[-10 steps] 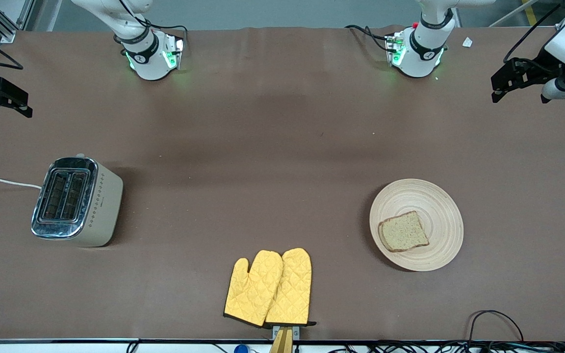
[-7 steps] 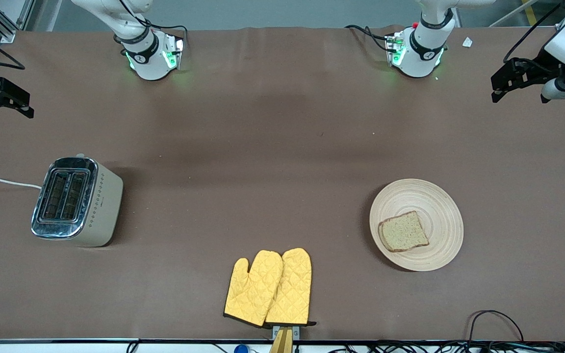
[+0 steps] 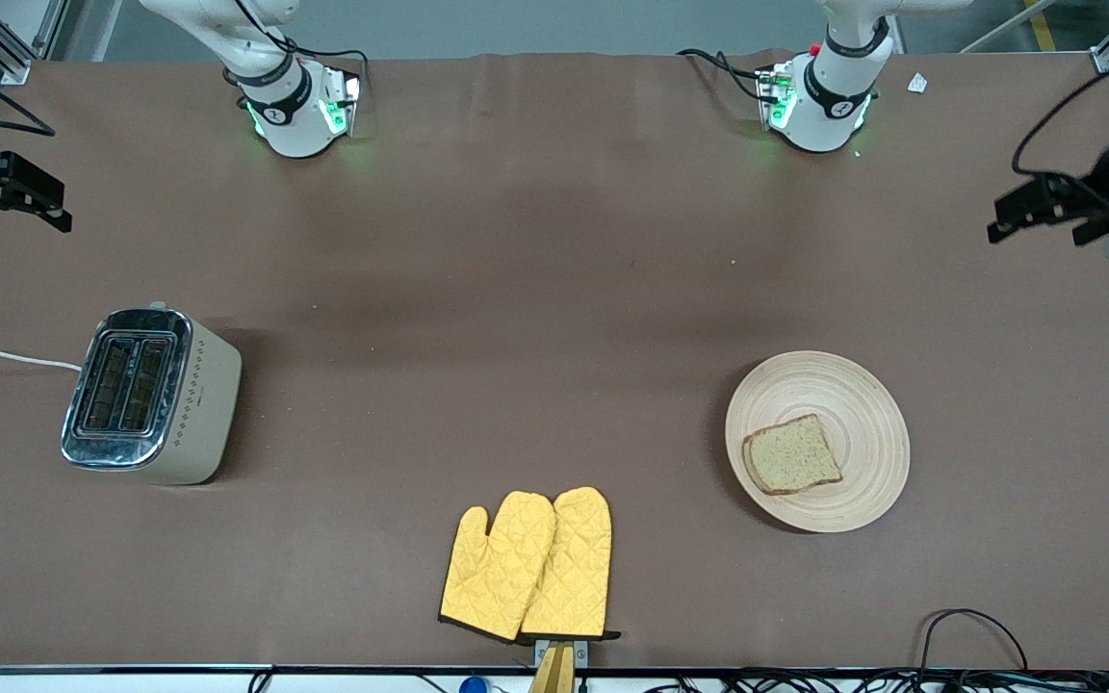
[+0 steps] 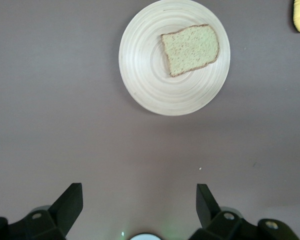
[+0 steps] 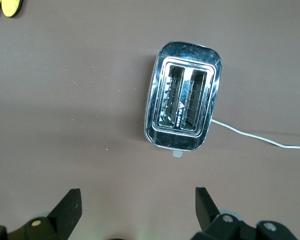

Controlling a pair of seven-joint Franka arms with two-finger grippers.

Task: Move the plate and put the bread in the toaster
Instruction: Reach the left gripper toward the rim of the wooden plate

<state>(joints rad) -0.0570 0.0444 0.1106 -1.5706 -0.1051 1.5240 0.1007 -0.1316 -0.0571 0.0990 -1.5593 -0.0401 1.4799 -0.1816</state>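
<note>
Nearest the front camera lie two yellow oven mitts (image 3: 528,566). Farther back, one bread (image 3: 792,455) slice rests on one plate (image 3: 870,423) toward the left arm's end, and one toaster (image 3: 149,395) stands toward the right arm's end. High over the table's ends, the left gripper (image 4: 139,206) and right gripper (image 5: 138,207) both hang spread wide, holding nothing.

You're looking at a matt brown table cover (image 3: 554,289), slightly cloth-like and creased near the bases. The toaster (image 3: 152,396) has a mirror-shiny chrome top and matt beige sides, with a smooth white cord (image 3: 6,357) coming off it. The plate (image 3: 867,404) looks like pale wood, ringed with fine grooves, low sheen. On the plate, the bread (image 3: 792,454) is porous and speckled with a darker crust. Nearer the front camera than the toaster, the yellow oven mitts (image 3: 528,565) are quilted cloth with dark trim. Both grippers, left gripper (image 4: 139,207) and right gripper (image 5: 138,210), have matt black plastic-looking fingers.
</note>
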